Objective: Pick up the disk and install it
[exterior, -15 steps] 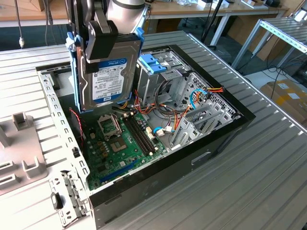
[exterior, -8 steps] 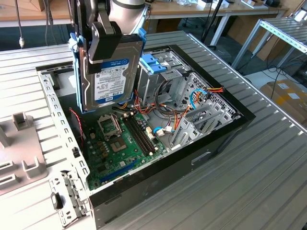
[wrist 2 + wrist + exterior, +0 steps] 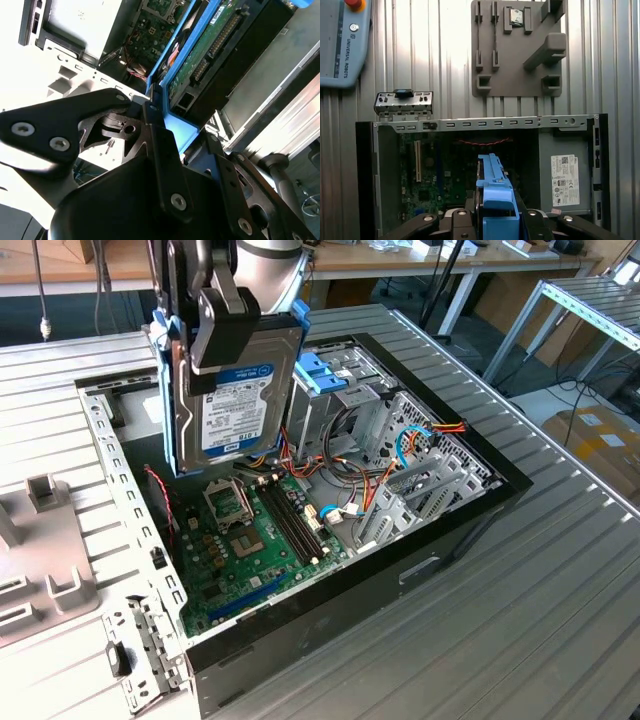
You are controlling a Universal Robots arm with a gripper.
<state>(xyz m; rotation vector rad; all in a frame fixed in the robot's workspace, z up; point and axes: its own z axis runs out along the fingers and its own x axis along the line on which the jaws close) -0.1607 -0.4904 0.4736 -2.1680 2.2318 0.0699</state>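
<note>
Exterior view: the gripper (image 3: 200, 335) is clamped on the disk (image 3: 235, 390). The disk hangs upright, label toward the camera, above the open computer case (image 3: 330, 610). It is over the motherboard (image 3: 240, 540), just to the exterior view's left of the drive cage (image 3: 325, 375), and seems to touch nothing below.

The step looks like carrying the disk to its bay. To do it well: firm grip, rails square to the cage slot, lower edge clear of the cables (image 3: 400, 445).

Second wrist view: the fingers (image 3: 160, 150) pinch 1 end of the disk (image 3: 220, 40) at the blue rail (image 3: 175, 50). The circuit side runs away from them.

First wrist view: the disk (image 3: 495, 190) shows edge-on between the 2 fingers, over the case, with the power supply (image 3: 565, 172) off to 1 side.
</note>
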